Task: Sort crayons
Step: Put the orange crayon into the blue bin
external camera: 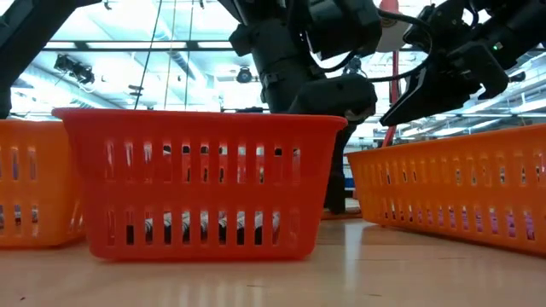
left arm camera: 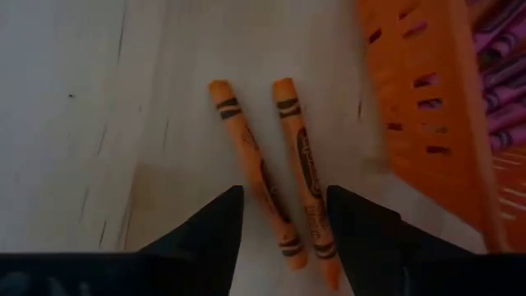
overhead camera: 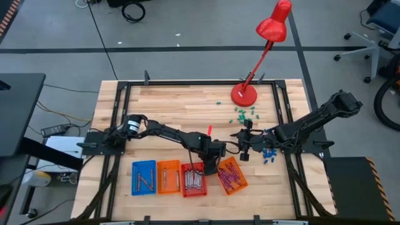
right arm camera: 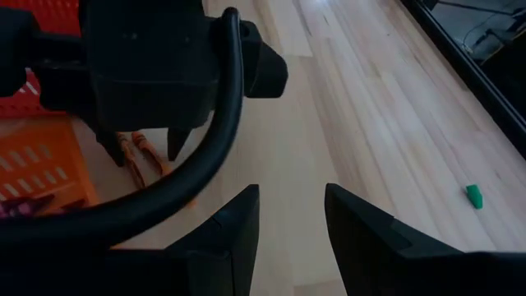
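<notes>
Directly under the left gripper, two orange crayons lie side by side on the bare table, nearly parallel. They sit between its two dark fingers, which stand wide apart and touch neither crayon (the wrappers' dark bands show clearly). Just beside the gripper, on one flank, rises the slotted wall of an orange basket with purple crayons inside.

From above, the left gripper hangs over the gap between the red basket and that tilted orange basket. Grey crayons fill the red one. Farther off on its other side stand a second orange basket and a blue basket, each with a few crayons inside.

Close beside the left gripper, the right gripper waits with its fingers also spread and nothing between them; it looks straight at the left wrist and the two crayons beneath it. Beyond the right gripper lie green bits near a red lamp, and blue bits sit just next to it.
</notes>
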{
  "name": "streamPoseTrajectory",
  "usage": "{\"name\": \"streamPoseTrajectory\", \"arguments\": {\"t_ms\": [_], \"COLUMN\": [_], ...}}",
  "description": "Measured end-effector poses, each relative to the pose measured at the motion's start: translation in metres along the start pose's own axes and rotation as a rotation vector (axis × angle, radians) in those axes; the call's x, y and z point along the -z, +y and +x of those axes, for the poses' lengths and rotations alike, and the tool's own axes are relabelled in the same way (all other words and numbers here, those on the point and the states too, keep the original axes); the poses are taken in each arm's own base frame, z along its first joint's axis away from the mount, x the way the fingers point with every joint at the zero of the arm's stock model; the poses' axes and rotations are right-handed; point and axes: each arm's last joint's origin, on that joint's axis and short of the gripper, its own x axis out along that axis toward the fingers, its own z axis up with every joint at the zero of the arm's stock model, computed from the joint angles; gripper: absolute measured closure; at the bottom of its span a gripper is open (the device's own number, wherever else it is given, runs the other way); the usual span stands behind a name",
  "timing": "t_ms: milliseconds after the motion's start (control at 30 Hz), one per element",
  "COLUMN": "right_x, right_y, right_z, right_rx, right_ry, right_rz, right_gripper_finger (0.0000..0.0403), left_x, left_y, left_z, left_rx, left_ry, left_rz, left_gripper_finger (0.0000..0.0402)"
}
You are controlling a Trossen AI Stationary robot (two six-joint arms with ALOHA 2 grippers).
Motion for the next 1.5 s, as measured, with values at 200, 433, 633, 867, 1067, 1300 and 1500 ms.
{"name": "streamPoseTrajectory", "arguments": {"t_ms": [200, 433, 633, 867, 1067, 1300, 1500], "right_x": [0.0, 0.0, -0.001, 0.0, 0.0, 0.0, 0.0], "right_y": [0.0, 0.001, 0.002, 0.002, 0.002, 0.002, 0.002], "right_z": [0.0, 0.0, 0.0, -0.001, -0.001, -0.001, -0.001], "right_rx": [-0.001, -0.019, -0.023, -0.024, -0.026, -0.031, -0.033], "right_ry": [-0.001, 0.0, -0.006, -0.002, -0.003, -0.002, -0.004], "right_rz": [0.002, 0.001, 0.003, 0.0, -0.001, -0.002, -0.001], "right_gripper_finger": [0.0259, 0.0259, 0.0259, 0.0259, 0.0259, 0.0259, 0.0259], "left_x": [0.0, -0.003, -0.004, -0.008, -0.011, -0.012, -0.013], "left_y": [0.005, 0.022, 0.047, 0.078, 0.098, 0.102, 0.101], "left_z": [0.001, 0.001, -0.002, -0.005, -0.006, -0.007, -0.01], "left_rx": [-0.064, -0.098, -0.113, -0.129, -0.138, -0.085, -0.074], "left_ry": [-0.007, 0.02, 0.089, 0.118, 0.124, 0.129, 0.12], "left_rz": [0.01, 0.021, 0.046, 0.053, 0.045, 0.032, 0.031], "left_gripper_finger": [0.021, 0.021, 0.021, 0.021, 0.021, 0.021, 0.021]}}
